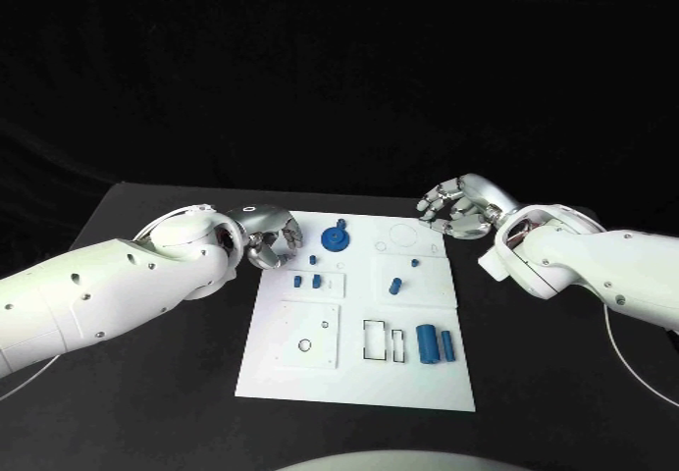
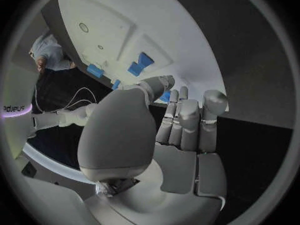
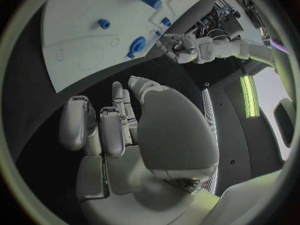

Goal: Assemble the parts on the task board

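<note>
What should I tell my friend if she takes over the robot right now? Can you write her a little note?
Left hand: holds nothing, fingers curled in, hovering by the left edge of the task board.
Right hand: holds nothing, fingers loosely curled, hovering off the board's far right corner.
Parts: a round blue part near the far edge, small blue pieces mid-board, a blue peg right of centre, two blue cylinders near the right edge.
Done: cannot tell; neither hand has picked anything up.
Left: the assembly of the parts on the board.
</note>
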{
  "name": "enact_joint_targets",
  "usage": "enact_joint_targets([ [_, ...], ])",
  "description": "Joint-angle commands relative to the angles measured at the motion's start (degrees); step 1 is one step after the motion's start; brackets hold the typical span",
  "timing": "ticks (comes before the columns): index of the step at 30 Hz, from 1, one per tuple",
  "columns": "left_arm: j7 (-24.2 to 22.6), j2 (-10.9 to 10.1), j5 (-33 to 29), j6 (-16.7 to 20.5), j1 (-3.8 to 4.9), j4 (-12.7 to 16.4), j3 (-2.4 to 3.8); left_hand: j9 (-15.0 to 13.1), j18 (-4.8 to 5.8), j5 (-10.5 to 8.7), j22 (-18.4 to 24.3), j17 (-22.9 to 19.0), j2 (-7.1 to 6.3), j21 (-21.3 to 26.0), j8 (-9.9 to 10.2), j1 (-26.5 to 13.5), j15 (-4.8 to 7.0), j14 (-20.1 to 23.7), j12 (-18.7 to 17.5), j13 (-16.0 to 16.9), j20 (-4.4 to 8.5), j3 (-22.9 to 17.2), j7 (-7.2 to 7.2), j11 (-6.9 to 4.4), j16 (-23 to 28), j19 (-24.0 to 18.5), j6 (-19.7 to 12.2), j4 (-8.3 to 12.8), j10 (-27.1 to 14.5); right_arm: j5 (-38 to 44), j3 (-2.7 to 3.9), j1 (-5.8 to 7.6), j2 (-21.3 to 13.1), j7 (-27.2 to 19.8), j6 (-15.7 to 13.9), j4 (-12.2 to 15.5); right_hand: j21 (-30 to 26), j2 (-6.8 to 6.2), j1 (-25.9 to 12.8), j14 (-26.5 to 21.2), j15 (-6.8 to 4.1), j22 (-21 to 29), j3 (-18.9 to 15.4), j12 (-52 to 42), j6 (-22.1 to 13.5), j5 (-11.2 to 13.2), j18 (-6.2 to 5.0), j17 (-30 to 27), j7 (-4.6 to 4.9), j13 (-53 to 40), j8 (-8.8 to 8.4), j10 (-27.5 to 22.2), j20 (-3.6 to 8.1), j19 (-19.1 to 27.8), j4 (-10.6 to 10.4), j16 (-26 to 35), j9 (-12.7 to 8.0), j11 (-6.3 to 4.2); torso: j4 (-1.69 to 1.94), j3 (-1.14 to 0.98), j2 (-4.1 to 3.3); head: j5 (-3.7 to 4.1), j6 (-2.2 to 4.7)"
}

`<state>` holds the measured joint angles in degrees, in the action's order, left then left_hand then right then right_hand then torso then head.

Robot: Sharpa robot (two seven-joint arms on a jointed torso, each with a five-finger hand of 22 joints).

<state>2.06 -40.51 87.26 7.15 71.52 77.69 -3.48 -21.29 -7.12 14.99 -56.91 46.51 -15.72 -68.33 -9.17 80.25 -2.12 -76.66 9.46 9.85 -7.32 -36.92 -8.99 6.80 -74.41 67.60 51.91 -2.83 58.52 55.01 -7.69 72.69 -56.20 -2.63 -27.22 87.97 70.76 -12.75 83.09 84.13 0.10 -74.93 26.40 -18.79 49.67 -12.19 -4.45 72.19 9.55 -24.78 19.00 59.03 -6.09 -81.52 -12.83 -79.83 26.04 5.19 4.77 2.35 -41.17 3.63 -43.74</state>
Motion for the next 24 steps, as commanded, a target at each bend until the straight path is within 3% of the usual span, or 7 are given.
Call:
enact_joint_targets([
  [1,-5.70,-0.99,-14.80,7.72,0.35,0.23,0.16,0.00,-0.85,0.00,0.92,-1.11,0.30,0.72,0.07,-0.66,-0.03,0.63,-0.34,-0.17,-0.10,-0.30,-0.71,0.10,0.53,-0.73,0.50,-0.30,-0.29,14.34,-0.01,-0.10,-0.45,3.25,8.48,0.12,1.94,-0.91,0.10,2.21,0.14,-5.58,2.01,1.99,1.25,0.21,0.64,0.74,-0.31,2.25,-0.71,1.60,0.02,-0.92,1.04,-0.53,-0.69,-0.10,-0.07,-0.08,0.03,1.07,0.26],
  [2,-7.32,-1.43,-20.40,8.67,0.42,0.27,0.17,-0.01,-1.28,-0.03,2.77,-3.21,0.41,2.07,0.03,-0.74,-0.08,1.58,-0.35,-0.28,-0.14,-0.34,-0.83,0.13,1.48,-2.10,0.65,-0.42,-0.30,17.30,-0.01,-0.15,-0.62,3.83,9.19,0.32,3.03,-1.37,-0.10,2.26,0.23,-6.27,3.01,3.20,1.90,0.35,0.85,0.77,-0.46,3.61,-1.23,2.22,0.08,-1.38,1.82,-0.62,-1.11,-0.28,-0.09,-0.09,0.02,1.44,0.34],
  [3,-8.58,-1.77,-24.85,9.11,0.46,0.35,0.18,-0.03,-2.67,-0.07,9.56,-11.85,0.76,7.28,0.00,-0.77,-0.20,6.51,-0.28,-0.47,-0.30,-0.50,-1.23,0.37,6.09,-7.57,0.88,-0.63,-0.48,19.57,-0.01,-0.20,-0.74,4.30,9.67,0.52,3.03,-1.37,-0.10,2.26,0.23,-6.27,3.01,3.20,1.90,0.35,0.85,0.77,-0.46,3.61,-1.23,2.22,0.08,-1.38,1.82,-0.62,-1.11,-0.28,-0.20,-0.14,-0.03,1.61,0.43],
  [4,-10.30,-2.23,-30.73,9.27,0.51,0.49,0.19,-0.07,-3.43,-0.14,13.16,-15.48,1.18,10.22,-0.10,-0.77,-0.35,8.93,0.13,-0.46,-0.37,-0.56,-1.63,0.56,8.27,-10.63,1.19,-0.79,-0.10,22.45,-0.01,-0.30,-0.90,4.92,10.21,0.83,3.71,-1.54,-0.36,2.26,0.16,-6.70,3.52,3.95,2.40,0.57,1.01,0.74,-0.64,4.43,-1.44,2.42,0.05,-1.66,2.19,-0.63,-1.31,-0.34,-0.30,-0.15,-0.09,1.78,0.55],
  [6,-14.32,-3.40,-43.68,8.56,0.58,1.27,0.21,-0.50,-3.58,0.03,13.56,-16.53,2.50,11.09,-1.03,0.70,0.16,10.93,2.38,0.23,-0.04,-0.72,-1.28,-0.09,9.91,-11.78,2.91,0.23,2.68,28.76,-0.01,-0.64,-1.27,6.43,11.16,1.69,4.10,-1.87,-0.84,2.27,0.15,-6.96,3.63,4.41,2.72,0.86,1.09,0.71,-0.77,4.99,-1.60,2.63,0.04,-1.82,2.28,-0.63,-1.45,-0.35,-0.31,-0.04,-0.18,2.24,0.76],
  [12,-21.73,-6.24,-65.48,7.18,0.56,4.61,0.20,-0.70,-3.47,-0.10,15.09,-18.77,2.48,14.19,-1.34,-1.32,0.40,14.27,6.49,1.64,-0.01,3.44,-0.64,-1.01,12.63,-14.67,3.26,-0.14,4.46,39.19,-0.01,-1.71,-1.50,9.52,11.59,3.26,4.46,-2.92,-2.18,2.27,0.28,-7.26,3.68,5.56,2.86,1.54,1.17,0.60,-0.76,6.36,-2.33,2.99,0.06,-1.94,2.41,-0.62,-1.91,-0.26,-0.10,0.11,-0.11,3.04,0.77],
  [24,-26.86,-9.24,-80.31,7.81,0.48,8.38,0.18,-1.07,-3.45,-0.03,16.59,-19.67,3.28,16.35,-1.84,-1.48,0.79,14.80,10.83,3.72,0.22,6.05,-0.17,-1.55,12.73,-14.25,3.84,-0.26,4.19,44.01,-0.03,-3.48,0.91,11.51,9.91,3.71,6.13,-3.15,-2.91,2.52,0.73,-8.29,4.11,7.03,2.56,1.64,1.54,1.36,-0.03,8.11,-3.60,2.85,-0.34,-2.66,3.03,-1.23,-2.67,0.35,-0.02,0.25,-0.27,3.44,0.71],
])
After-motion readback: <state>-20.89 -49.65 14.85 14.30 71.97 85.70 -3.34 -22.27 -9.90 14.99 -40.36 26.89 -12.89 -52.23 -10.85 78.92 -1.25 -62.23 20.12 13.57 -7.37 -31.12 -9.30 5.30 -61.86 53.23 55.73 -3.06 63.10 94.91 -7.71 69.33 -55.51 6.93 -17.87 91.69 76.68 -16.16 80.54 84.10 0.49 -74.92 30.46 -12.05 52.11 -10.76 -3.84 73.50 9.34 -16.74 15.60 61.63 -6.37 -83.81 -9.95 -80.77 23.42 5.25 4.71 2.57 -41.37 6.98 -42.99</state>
